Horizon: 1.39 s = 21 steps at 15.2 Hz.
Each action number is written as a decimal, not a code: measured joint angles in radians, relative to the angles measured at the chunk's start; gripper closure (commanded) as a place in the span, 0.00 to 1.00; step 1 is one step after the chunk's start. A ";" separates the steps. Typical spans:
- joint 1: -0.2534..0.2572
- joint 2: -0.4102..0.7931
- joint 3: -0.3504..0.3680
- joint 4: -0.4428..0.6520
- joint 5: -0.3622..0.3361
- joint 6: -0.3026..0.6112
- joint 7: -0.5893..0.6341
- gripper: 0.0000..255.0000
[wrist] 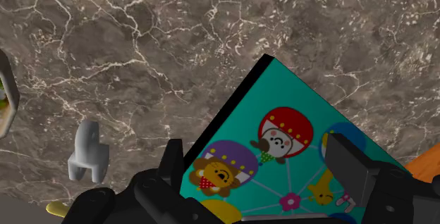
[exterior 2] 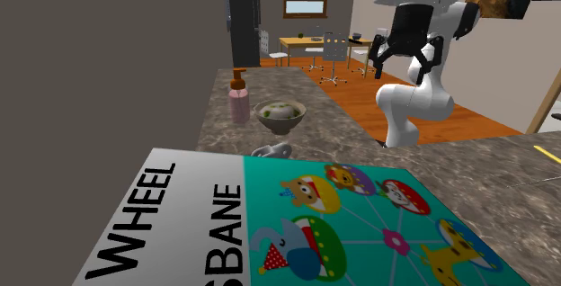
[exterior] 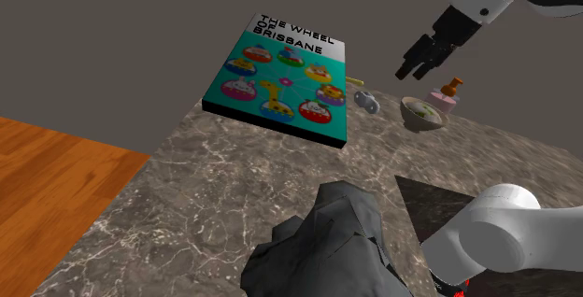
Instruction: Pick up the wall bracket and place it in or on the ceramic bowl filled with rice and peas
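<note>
The gripper [wrist: 257, 151] is held high above the marble counter [wrist: 141, 39], its fingers [wrist: 352, 170] released and standing well apart, with nothing grasped between them. Directly under the gap between the fingers a corner of the teal picture box [wrist: 282, 117] is seen, which is not the task's thing. The wall bracket [wrist: 89, 152], a small pale piece, is found on the counter outside the fingers' span. It lies beyond one finger, near the box's edge, on the side toward the bowl. A small yellow object [wrist: 60, 207] is seen near the bracket. Farther out past the same finger the ceramic bowl [exterior 2: 279, 125] is set, heaped with a pale and green filling, and a pink pump bottle [exterior 2: 238, 104] stands just beside it. The step in hand is judged to be the approach to the bracket. It would be done well if the gripper were first carried sideways until the bracket is centred between the fingers. The gripper could then be lowered with the fingers wide, so that the box's edge is not struck and a narrow part of the bracket is spanned before closing.
</note>
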 measured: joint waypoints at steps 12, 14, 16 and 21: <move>-0.044 0.225 -0.126 -0.018 -0.070 0.216 -0.124 0.00; -0.053 0.287 -0.157 -0.011 -0.079 0.266 -0.154 0.00; -0.059 0.347 -0.182 0.009 -0.084 0.301 -0.179 0.00; -0.073 0.506 -0.249 0.061 -0.081 0.398 -0.253 0.00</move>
